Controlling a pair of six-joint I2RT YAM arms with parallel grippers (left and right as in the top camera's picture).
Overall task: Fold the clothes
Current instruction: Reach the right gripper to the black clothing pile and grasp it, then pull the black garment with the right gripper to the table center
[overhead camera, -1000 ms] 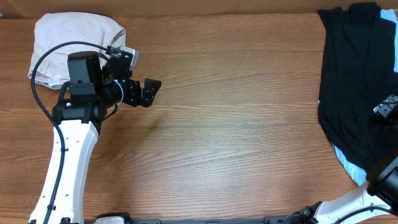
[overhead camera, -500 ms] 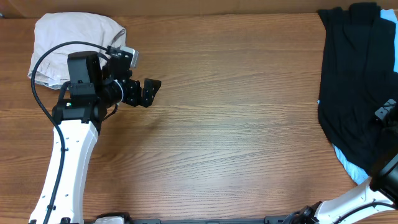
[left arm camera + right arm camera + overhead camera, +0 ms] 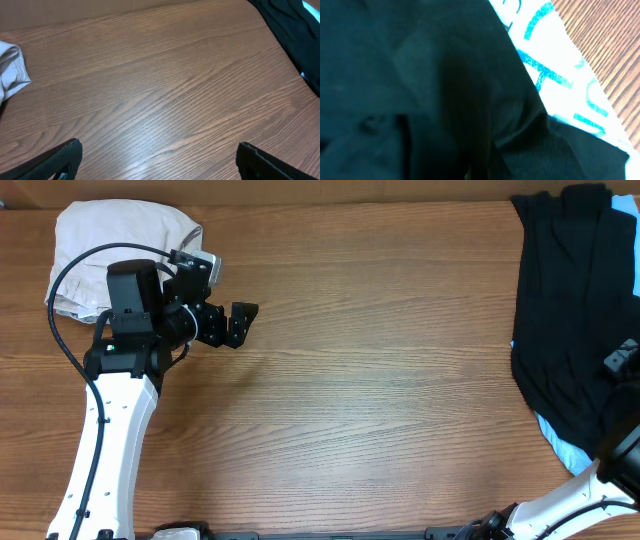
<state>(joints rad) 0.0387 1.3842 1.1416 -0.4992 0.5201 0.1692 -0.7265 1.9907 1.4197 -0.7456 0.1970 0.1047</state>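
A pile of black clothes [image 3: 570, 310] lies at the table's right edge, over a light-blue printed garment [image 3: 560, 448]. My right gripper [image 3: 622, 362] is down on this pile at the far right. In the right wrist view, black fabric [image 3: 420, 90] fills the frame and bunches toward the bottom centre where the jaws are shut on it. The light-blue garment [image 3: 560, 65] shows beside it, and the fingers are buried in cloth. A folded pale beige garment [image 3: 110, 250] sits at the back left. My left gripper [image 3: 240, 320] hovers open and empty over bare wood [image 3: 160, 160].
The wooden table [image 3: 380, 380] spans the view between the two piles. In the left wrist view the beige garment's corner [image 3: 12, 70] is at the left and the black clothes [image 3: 295, 30] at the top right. The left arm's cable loops over the beige garment.
The right gripper has shut into the black fabric, and its wrist has barely moved sideways. The left arm has barely moved and stays open.
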